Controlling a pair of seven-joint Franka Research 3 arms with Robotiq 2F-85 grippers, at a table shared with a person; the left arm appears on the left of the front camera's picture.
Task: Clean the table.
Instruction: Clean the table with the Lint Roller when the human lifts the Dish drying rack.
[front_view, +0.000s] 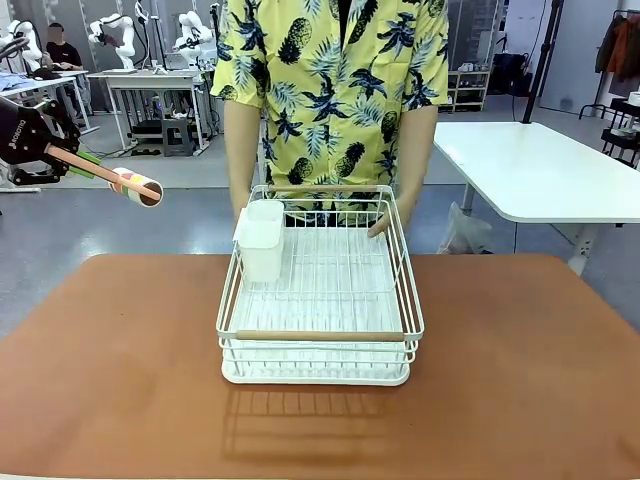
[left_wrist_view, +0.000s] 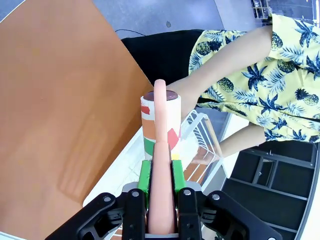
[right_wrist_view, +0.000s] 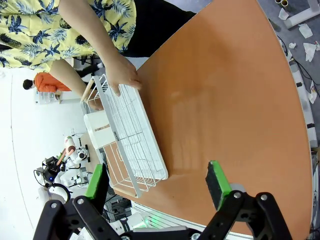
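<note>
The reddish-brown table (front_view: 120, 350) spreads across the front view, and it is also seen as the table (left_wrist_view: 60, 100) and the table (right_wrist_view: 225, 100) in the wrist views. My left gripper (front_view: 75, 165) hangs high at the far left, off the table's edge, shut on the pink handle of a lint roller (front_view: 137, 186). In the left wrist view the left gripper (left_wrist_view: 161, 180) clamps that handle between green pads, with the lint roller's (left_wrist_view: 160, 120) patterned head pointing away. My right gripper (right_wrist_view: 156, 185) stands open above the table's near side with nothing between its fingers.
A white wire dish rack (front_view: 318, 336) with a white cup holder (front_view: 262, 240) stands mid-table. A person in a yellow print shirt grips its far rim with a hand (front_view: 380, 228). The dish rack (right_wrist_view: 132, 130) and a hand (right_wrist_view: 122, 75) appear again. A white-topped table (front_view: 540, 170) stands behind.
</note>
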